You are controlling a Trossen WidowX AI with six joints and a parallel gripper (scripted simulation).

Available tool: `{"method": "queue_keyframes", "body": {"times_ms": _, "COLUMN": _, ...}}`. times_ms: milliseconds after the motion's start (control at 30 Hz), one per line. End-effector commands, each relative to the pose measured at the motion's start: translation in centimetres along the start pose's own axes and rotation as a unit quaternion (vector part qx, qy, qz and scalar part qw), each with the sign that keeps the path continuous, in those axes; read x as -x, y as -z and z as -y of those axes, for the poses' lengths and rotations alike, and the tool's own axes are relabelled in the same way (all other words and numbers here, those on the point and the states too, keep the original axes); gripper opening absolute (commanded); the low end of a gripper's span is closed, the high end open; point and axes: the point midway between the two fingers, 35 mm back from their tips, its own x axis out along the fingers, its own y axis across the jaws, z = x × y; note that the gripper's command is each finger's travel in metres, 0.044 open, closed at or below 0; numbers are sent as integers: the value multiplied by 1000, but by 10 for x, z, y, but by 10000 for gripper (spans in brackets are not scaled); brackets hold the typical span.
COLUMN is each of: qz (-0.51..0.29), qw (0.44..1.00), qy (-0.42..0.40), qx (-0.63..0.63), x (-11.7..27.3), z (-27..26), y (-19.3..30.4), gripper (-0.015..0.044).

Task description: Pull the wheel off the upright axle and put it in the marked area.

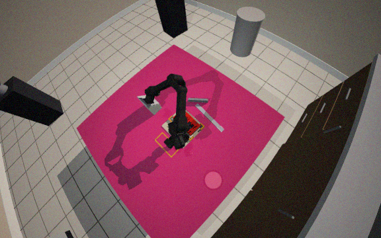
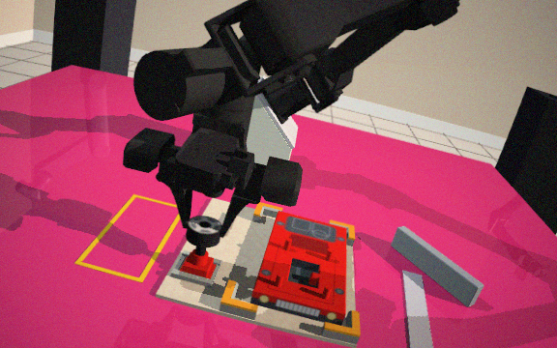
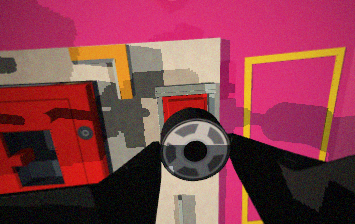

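The wheel (image 2: 203, 226) sat clamped between the two dark fingers of the gripper (image 2: 204, 227), hub hole facing up, directly above the upright axle (image 2: 200, 250) and its red base block (image 2: 198, 264). That block stood at a corner of the pale baseplate (image 2: 220, 246), beside the red car model (image 2: 303, 268). The yellow marked area (image 2: 129, 237) lay on the pink worktop (image 2: 66, 300) just beside the baseplate, on the side away from the car.

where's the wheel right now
In the exterior view the wheel sits between the gripper fingers, over the red axle block at the grey plate's left corner, just right of the yellow marked area.
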Motion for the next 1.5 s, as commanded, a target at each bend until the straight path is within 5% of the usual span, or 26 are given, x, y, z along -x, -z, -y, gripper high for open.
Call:
{"method": "queue_keyframes", "body": {"times_ms": 0, "qz": 6, "qw": 1000, "qy": 2, "qx": 0, "x": 7, "z": 1, "y": -1, "gripper": 0}}
{"method": "queue_keyframes", "body": {"times_ms": 967, "qz": 4, "qw": 1000, "qy": 0, "qx": -5, "x": 39, "z": 3, "y": 3, "gripper": 0}}
{"method": "queue_keyframes", "body": {"times_ms": 1467, "qz": 4, "qw": 1000, "qy": 5, "qx": 1, "x": 46, "z": 63, "y": 33, "gripper": 0}}
